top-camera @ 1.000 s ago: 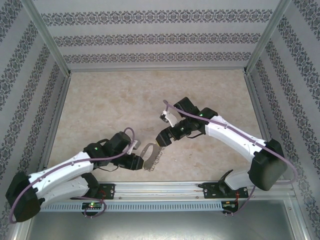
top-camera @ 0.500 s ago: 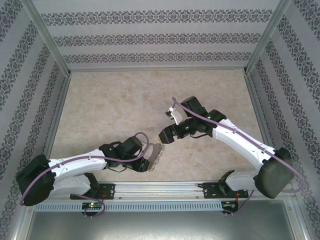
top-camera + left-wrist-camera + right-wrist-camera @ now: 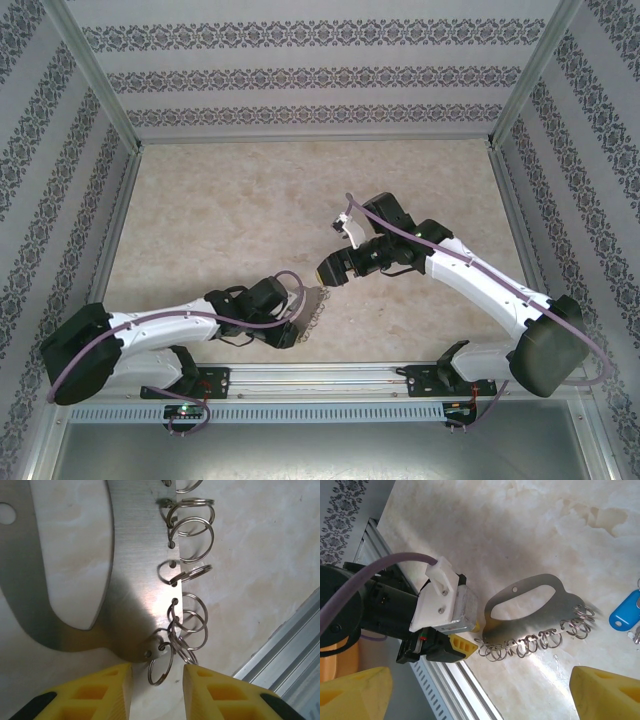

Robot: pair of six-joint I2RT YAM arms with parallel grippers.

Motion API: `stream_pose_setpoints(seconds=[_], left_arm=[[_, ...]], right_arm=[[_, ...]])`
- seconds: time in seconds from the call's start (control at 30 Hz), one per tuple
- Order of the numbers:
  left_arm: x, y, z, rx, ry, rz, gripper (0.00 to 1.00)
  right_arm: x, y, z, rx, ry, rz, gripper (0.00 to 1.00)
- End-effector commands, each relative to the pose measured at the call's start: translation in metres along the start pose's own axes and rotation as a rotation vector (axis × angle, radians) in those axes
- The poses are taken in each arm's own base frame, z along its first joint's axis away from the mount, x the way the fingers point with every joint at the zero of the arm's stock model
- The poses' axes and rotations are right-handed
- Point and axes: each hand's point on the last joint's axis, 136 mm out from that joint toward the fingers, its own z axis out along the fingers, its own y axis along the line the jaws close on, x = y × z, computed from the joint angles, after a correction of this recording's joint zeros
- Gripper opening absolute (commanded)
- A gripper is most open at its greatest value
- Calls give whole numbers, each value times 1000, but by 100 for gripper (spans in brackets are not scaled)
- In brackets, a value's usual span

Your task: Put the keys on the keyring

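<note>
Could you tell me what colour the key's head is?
The key has a blue head; the right wrist view shows it best.

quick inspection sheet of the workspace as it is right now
surface: beige marble-look table
job's things: keyring, a flat metal plate with small rings along one edge, lies flat; blue-headed key lies apart from it, past the end of the rings
clutter: nothing seen
grippers: left gripper open, fingers either side of the end ring; right gripper wide open, holding nothing
cables: purple cables run along both arms, none across the keyring
surroundings: patterned walls; metal rail at the near edge
</note>
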Motion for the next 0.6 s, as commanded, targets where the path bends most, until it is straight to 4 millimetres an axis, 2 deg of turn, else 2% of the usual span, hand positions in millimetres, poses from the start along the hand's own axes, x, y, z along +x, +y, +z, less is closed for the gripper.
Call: stream_pose_setpoints(seconds=[0.0, 0.3, 0.57], left_arm=[[-2, -7, 4, 24, -13, 52, 31], [4, -6, 15, 27, 17, 63, 28], [4, -7, 15, 36, 15, 68, 22]], right_arm=[[-2, 0, -4, -8, -21, 13, 91], [-2, -4, -6, 0, -32, 30, 92], [-3, -6, -7, 3, -35, 38, 92]])
